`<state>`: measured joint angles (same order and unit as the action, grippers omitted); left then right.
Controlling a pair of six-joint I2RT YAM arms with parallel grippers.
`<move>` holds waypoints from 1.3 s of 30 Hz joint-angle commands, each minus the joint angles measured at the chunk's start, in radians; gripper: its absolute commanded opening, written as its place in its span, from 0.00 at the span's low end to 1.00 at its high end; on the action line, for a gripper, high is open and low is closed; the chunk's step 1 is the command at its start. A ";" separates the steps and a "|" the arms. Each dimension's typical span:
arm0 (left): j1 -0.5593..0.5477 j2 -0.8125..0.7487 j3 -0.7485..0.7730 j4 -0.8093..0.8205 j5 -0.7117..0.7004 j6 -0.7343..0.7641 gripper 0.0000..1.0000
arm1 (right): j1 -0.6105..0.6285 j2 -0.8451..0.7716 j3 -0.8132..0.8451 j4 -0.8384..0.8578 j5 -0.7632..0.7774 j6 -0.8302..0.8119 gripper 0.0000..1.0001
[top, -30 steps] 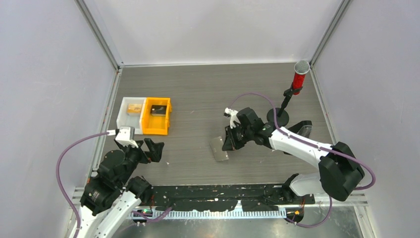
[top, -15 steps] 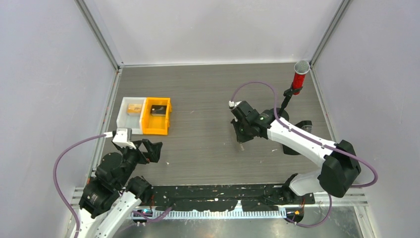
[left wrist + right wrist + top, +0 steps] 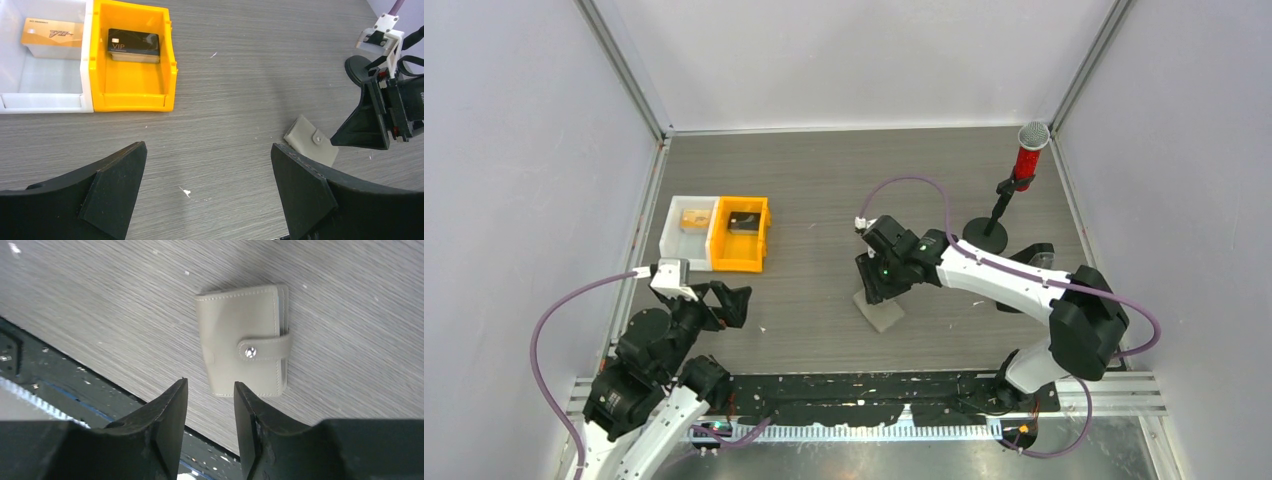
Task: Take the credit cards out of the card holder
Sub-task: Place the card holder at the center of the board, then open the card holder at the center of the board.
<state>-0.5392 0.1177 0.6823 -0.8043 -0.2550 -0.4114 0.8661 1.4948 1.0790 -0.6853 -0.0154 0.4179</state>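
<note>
Well, from above, the card holder (image 3: 880, 313) lies flat on the grey table (image 3: 824, 170), at about five o'clock from its centre and a little way in from the near edge. The right gripper (image 3: 872, 292) hangs over the holder's far end. From up here I cannot tell how wide its claw stands. The left gripper (image 3: 727, 300) sits at eight o'clock, spread wide with nothing in it. A white bin (image 3: 686, 248) and an orange bin (image 3: 740, 252) stand touching, side by side, at nine o'clock near the left edge. A red microphone (image 3: 1027, 160) stands at two o'clock by the right edge. Between bins and holder runs a broad stretch of bare tabletop.

Looking along the left wrist, that claw's fingers (image 3: 112, 185) stand far apart and empty, with open wood grain between them. The holder lies at three o'clock, with the right gripper just beside it on its right. At eleven o'clock the orange bin holds a black card (image 3: 133, 44), and the white bin holds a gold card (image 3: 52, 32).

Down the right wrist, the fingers (image 3: 167, 412) are parted by a narrow gap and grip nothing. The holder lies just past their tips at twelve o'clock, closed, with its strap (image 3: 265, 347) snapped across. The table's near edge cuts diagonally through seven o'clock, close to the holder's corner. Bare table opens out toward twelve and three.
</note>
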 commanded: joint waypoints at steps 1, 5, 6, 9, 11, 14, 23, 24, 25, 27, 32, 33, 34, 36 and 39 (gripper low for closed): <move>-0.004 0.028 0.021 0.019 -0.026 0.003 0.99 | 0.002 -0.035 0.000 0.127 -0.103 0.022 0.48; -0.004 0.056 0.025 0.009 -0.024 -0.009 0.99 | -0.035 -0.048 -0.013 0.133 -0.108 -0.010 0.49; -0.004 0.066 0.027 0.006 -0.014 -0.014 0.99 | -0.044 -0.053 -0.031 0.147 -0.114 -0.020 0.49; -0.004 0.113 0.041 -0.009 0.025 -0.050 0.99 | -0.077 -0.063 -0.074 0.181 -0.114 -0.040 0.49; -0.003 0.156 0.049 -0.022 0.073 -0.089 0.99 | -0.079 -0.068 -0.097 0.186 -0.086 -0.051 0.50; -0.004 0.221 0.051 -0.007 0.171 -0.127 0.96 | -0.078 -0.071 -0.134 0.212 -0.097 -0.048 0.61; -0.004 0.273 0.014 0.029 0.238 -0.160 0.95 | -0.032 -0.069 -0.166 0.222 0.000 -0.066 0.60; -0.004 0.267 0.006 0.035 0.246 -0.166 0.95 | -0.020 -0.067 -0.161 0.218 0.009 -0.073 0.60; -0.004 0.265 0.000 0.038 0.250 -0.171 0.95 | -0.015 -0.066 -0.154 0.214 0.029 -0.075 0.59; -0.004 0.259 -0.010 0.040 0.250 -0.183 0.95 | -0.003 -0.061 -0.147 0.220 0.060 -0.077 0.59; -0.004 0.245 -0.021 0.035 0.287 -0.217 0.95 | 0.033 -0.038 -0.130 0.245 0.098 -0.090 0.57; -0.004 0.242 -0.020 0.031 0.299 -0.221 0.95 | 0.038 -0.026 -0.125 0.248 0.107 -0.097 0.56; -0.004 0.239 -0.021 0.030 0.312 -0.223 0.95 | 0.048 -0.020 -0.124 0.250 0.120 -0.100 0.56; -0.004 0.233 -0.025 0.029 0.329 -0.230 0.95 | 0.058 0.000 -0.121 0.262 0.133 -0.108 0.55; -0.004 0.220 -0.036 0.034 0.333 -0.248 0.96 | 0.065 0.045 -0.122 0.266 0.140 -0.116 0.53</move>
<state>-0.5392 0.3584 0.6598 -0.8047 0.0372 -0.6270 0.9173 1.4956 0.9257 -0.4580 0.0746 0.3260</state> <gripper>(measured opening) 0.954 0.546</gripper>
